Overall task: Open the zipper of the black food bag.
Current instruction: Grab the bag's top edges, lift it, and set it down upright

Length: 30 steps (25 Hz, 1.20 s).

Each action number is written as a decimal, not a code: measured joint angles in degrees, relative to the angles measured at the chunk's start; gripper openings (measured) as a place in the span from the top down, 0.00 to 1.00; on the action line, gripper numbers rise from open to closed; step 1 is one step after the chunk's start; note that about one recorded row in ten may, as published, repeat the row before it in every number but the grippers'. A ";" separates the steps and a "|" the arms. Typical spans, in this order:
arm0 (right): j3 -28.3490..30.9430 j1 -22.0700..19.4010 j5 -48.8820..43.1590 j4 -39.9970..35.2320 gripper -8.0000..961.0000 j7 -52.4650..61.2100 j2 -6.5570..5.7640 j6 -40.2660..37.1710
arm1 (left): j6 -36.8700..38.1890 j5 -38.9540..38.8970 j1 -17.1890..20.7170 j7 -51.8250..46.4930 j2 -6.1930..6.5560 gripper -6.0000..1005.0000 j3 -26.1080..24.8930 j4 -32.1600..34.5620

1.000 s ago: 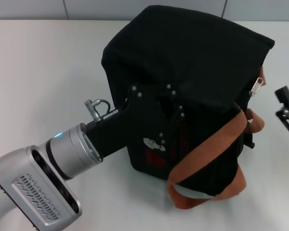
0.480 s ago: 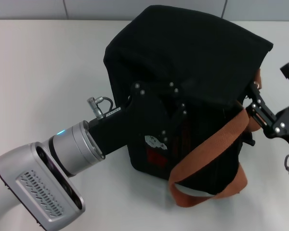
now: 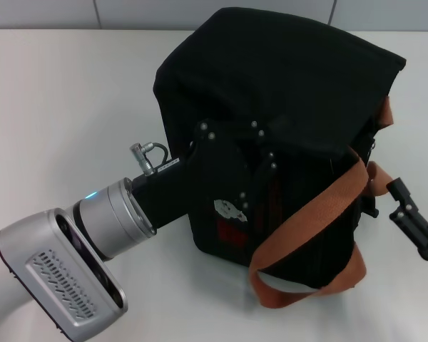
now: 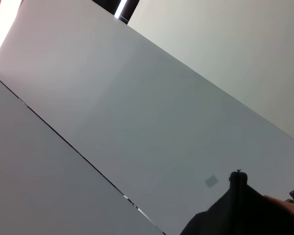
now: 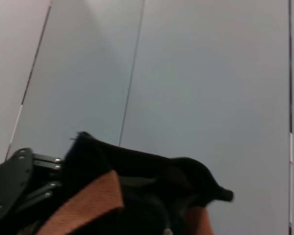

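White table [image 3: 71, 92] carried one black food bag [image 3: 285, 107], leaning and near centre.
Head view showed the left gripper [image 3: 260, 167] pressed against its near side, fingers' spread indiscernible, and the right gripper [image 3: 414, 224] beside two orange handles [image 3: 307, 221]; wrist views showed mostly wall.

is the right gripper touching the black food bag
Apart. In the head view the right gripper sits beside the black food bag, with white table showing between them.
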 joint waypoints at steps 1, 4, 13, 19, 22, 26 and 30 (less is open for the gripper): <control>-0.14 -0.04 -0.09 0.42 0.13 -0.99 0.03 -0.06 | -0.02 0.00 -0.01 0.00 0.00 0.91 -0.03 -0.08; -0.32 0.36 -0.05 3.08 0.13 -6.10 0.05 1.16 | -0.11 0.00 -0.08 0.05 0.00 0.91 -0.04 -0.33; 0.66 2.77 0.69 9.02 0.13 -18.25 0.09 7.39 | -0.50 -0.02 -0.24 0.14 0.00 0.91 -0.07 -0.54; 1.26 3.11 3.15 9.79 0.13 -18.27 0.09 7.84 | -0.49 -0.02 -0.24 0.16 0.00 0.91 -0.06 -0.62; 1.46 2.83 4.52 10.10 0.13 -18.60 0.09 7.00 | -0.45 0.06 -0.23 0.16 0.00 0.91 -0.05 -0.65; 1.52 2.80 4.86 10.13 0.13 -19.63 0.09 7.06 | -0.37 0.06 -0.23 0.15 0.00 0.91 -0.06 -0.66; 1.15 3.22 4.86 10.07 0.13 -19.70 0.09 8.05 | -0.37 0.06 -0.23 0.12 0.00 0.91 -0.06 -0.64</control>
